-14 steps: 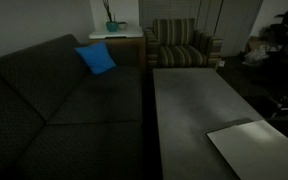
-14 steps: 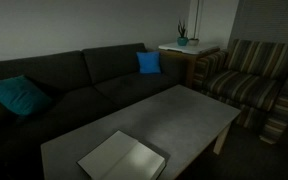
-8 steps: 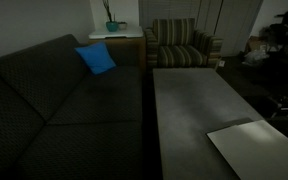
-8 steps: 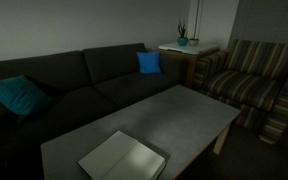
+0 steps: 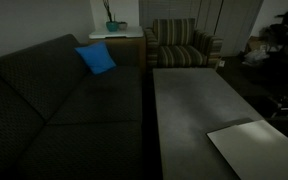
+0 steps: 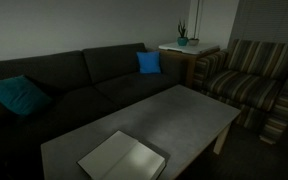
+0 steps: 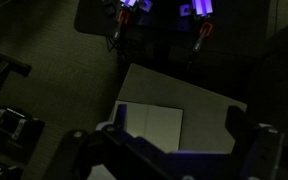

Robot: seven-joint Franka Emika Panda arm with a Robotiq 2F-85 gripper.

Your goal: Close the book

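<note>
The book lies open and flat on the long grey table, pale and plain, at the table's near end in both exterior views point(image 5: 258, 150) point(image 6: 124, 157). In the wrist view the book point(image 7: 150, 124) sits at the left end of the table point(image 7: 209, 105), far below the camera. My gripper point(image 7: 179, 114) hangs high above the table, open, its two dark fingers point(image 7: 121, 113) wide apart with nothing between them. The gripper does not show in either exterior view.
A dark sofa point(image 6: 74, 85) runs along the table, with a blue cushion point(image 5: 96, 58) and a teal cushion point(image 6: 17, 95) on it. A striped armchair point(image 6: 246, 85) and a side table with a plant point(image 6: 182, 42) stand at the table's far end.
</note>
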